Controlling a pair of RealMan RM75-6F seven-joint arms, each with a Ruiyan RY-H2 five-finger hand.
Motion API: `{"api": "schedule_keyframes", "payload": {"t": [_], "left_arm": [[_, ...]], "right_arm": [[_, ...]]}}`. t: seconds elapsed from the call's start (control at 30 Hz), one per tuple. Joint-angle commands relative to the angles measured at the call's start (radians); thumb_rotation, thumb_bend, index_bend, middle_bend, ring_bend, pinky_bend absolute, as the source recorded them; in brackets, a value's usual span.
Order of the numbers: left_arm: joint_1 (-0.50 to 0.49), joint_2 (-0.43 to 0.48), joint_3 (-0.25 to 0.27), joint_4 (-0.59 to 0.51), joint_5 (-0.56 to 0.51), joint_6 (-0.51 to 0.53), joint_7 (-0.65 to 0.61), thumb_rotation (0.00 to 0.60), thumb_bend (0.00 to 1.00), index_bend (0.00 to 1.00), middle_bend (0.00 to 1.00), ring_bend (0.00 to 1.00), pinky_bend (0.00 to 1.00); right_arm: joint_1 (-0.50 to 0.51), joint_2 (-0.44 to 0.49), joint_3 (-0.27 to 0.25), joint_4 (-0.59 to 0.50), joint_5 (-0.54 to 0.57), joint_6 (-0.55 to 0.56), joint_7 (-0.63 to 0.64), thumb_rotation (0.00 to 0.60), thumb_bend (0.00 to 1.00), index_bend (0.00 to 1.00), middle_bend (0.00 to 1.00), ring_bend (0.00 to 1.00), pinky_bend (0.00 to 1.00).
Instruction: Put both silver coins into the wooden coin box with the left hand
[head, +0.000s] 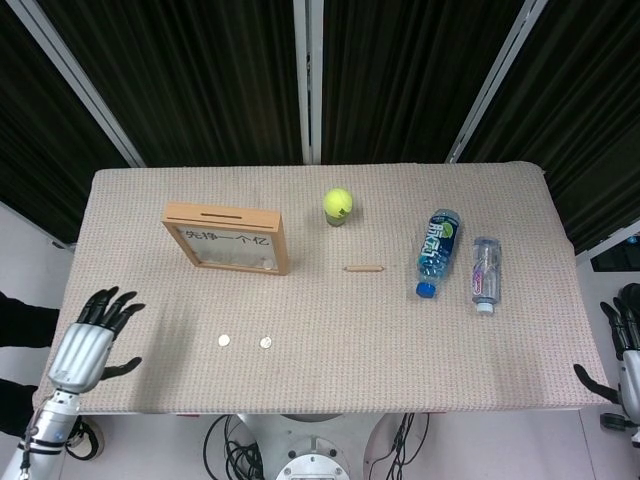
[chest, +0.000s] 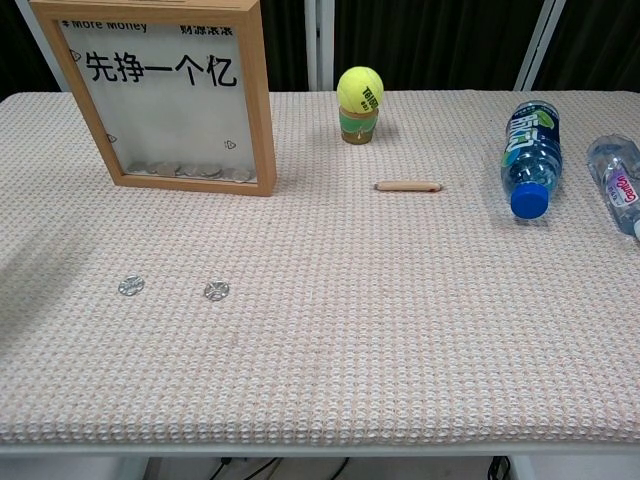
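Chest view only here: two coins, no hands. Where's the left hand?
Observer: Left hand is open over the table's left front corner, left of both silver coins.
Operator: Touching a coin?
Observer: No, clear cloth lies between it and the nearer coin.
Operator: Box slot?
Observer: The wooden coin box has a slot along its top edge, visible from the head view.
Operator: Right hand?
Observer: Right hand is off the table's right front corner, holding nothing.
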Motion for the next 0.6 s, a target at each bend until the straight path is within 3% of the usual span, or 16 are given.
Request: {"api": "schedule_keyframes", "payload": {"t": [0.03,0.6], "left_arm": [[-0.028,-0.037,0.002,-0.003,0.015,-0.037,0.020,0.600,0.08,0.20,0.12,0.01,0.10],[-0.132,-0.265,0.002,0.113,0.002,-0.193,0.060,0.600,0.09,0.22,0.13,0.01,0.09]], "right_arm": [[0.001,0.001,0.003,-0.003,0.003,-0.001,0.002,0.600,0.12,0.00,0.00,0.00,0.00],[-0.014,0.006,0.001,0.008,0.012,0.010,0.025,0.600,0.12,0.00,0.00,0.00,0.00]]}}
